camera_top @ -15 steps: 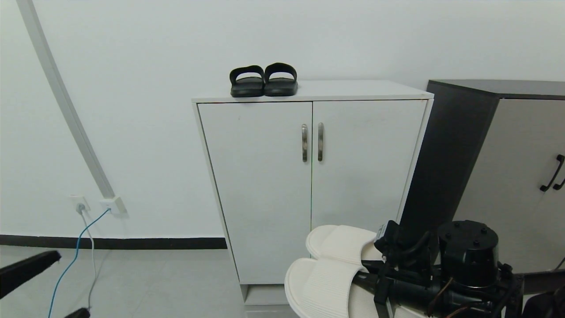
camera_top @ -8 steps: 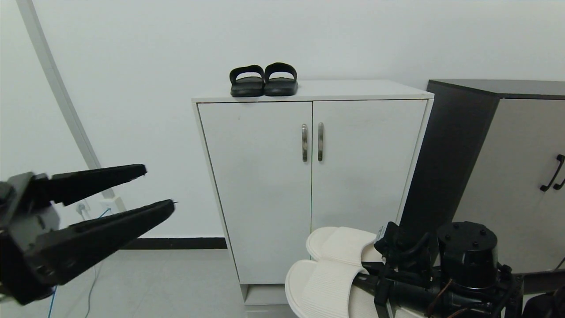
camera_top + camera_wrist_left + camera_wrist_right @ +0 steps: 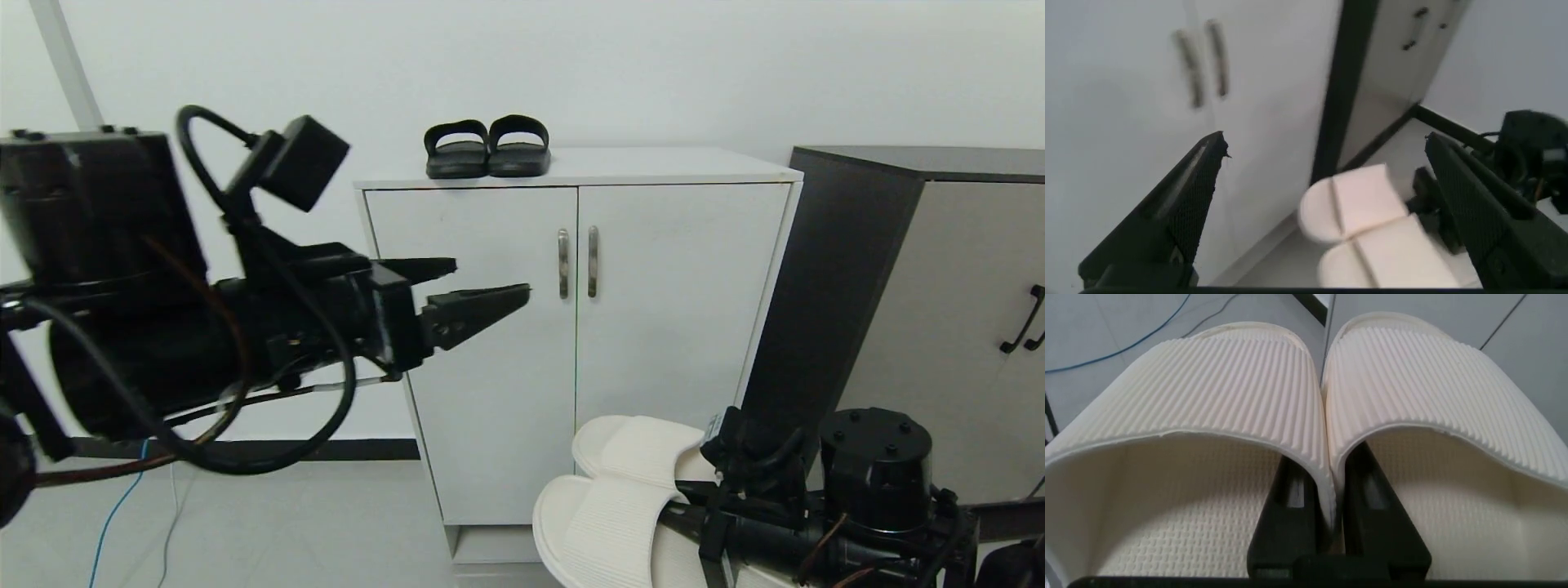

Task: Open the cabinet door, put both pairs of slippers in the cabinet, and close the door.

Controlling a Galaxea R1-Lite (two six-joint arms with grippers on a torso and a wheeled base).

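Left claw (image 3: 490, 278), two long black tapered fingers spread wide, is hanging level before the white cabinet's (image 3: 482, 392) left door, its tips apart from the paired upright metal handles (image 3: 563, 263) at the centre seam, both flat doors lying shut; right claw (image 3: 1331, 527) is pinching the adjoining ribbed straps of the cream slippers (image 3: 629, 490), waffle-textured inside, low before the right door. Black moulded slippers (image 3: 487, 149) are sitting side by side at the cabinet top's front edge, toward its left corner; a dark cabinet (image 3: 824, 286) is crowding the white one's right side, while grey floor (image 3: 286, 523) is stretching leftward.
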